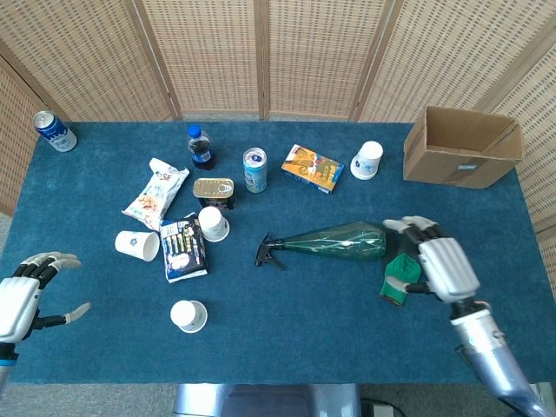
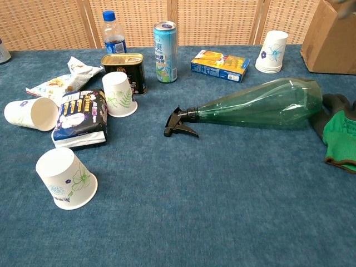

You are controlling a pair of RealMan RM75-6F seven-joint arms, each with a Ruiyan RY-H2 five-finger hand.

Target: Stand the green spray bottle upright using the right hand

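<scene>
Green translucent plastic spray bottle (image 1: 334, 241) lies on its side on the blue cloth table (image 1: 304, 330), black trigger pointing left, base touching a green-and-black work glove (image 1: 401, 271). Right hand (image 1: 439, 265) hovers over that glove, fingers spread, holding nothing. Left hand (image 1: 26, 295) likewise spread at the table's near-left edge. Brown cardboard box (image 1: 465, 148) stands open (contents not visible); white paper cup (image 2: 30, 114) lies tipped, empty.

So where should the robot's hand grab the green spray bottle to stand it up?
Probably around the wide body of the green spray bottle, near its base. It lies on its side, nozzle pointing left and base pointing right, beside the glove. The right hand is on that side, so come from the right.
</scene>
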